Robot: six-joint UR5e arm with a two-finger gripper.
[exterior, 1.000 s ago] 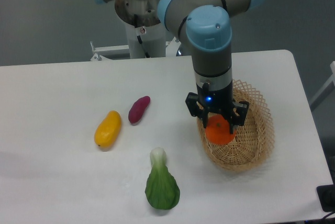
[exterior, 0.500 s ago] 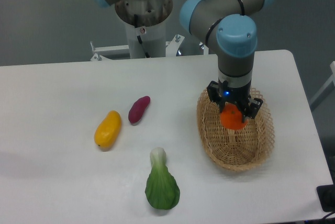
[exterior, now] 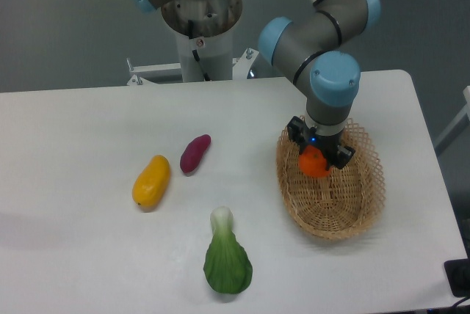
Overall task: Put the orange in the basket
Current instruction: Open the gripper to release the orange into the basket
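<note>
Wicker basket (exterior: pixel 360 211), oval and shallow, with an open lattice rim, lies at the table's (exterior: pixel 88 255) right side, its long axis running from the near edge away toward the arm's base. Directly above its far half hangs the gripper (exterior: pixel 316 160), fingers clamped on the orange (exterior: pixel 313 163); the fruit sits over the basket interior, apparently not yet resting on the weave. Release, by this reading, needs only a short descent. Orange: small, round, bright, partly hidden by the fingers.
</note>
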